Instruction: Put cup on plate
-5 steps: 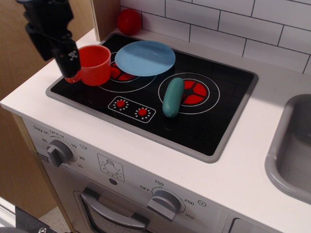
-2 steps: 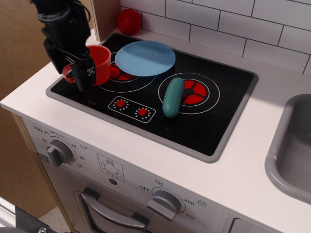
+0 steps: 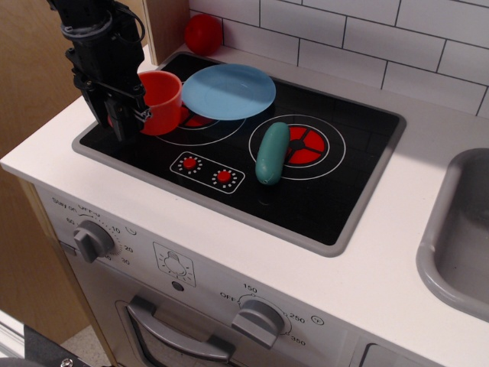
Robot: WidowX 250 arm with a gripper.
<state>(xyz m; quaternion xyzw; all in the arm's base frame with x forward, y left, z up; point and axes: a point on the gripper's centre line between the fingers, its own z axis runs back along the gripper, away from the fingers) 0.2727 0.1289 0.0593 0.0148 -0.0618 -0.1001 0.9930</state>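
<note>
Soft, even light fell from above. The black cooktop (image 3: 328, 191) showed a faint sheen, no harsh glare. No distinct shadow darkened the white counter (image 3: 439, 130) just right of it. Focus stayed sharp throughout.

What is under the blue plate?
The plate lies on the black stove top, over part of the back-left burner circle. Red burner marks peek out at its front edge. Whatever else lies beneath the plate is hidden. The cup stands beside it.
</note>
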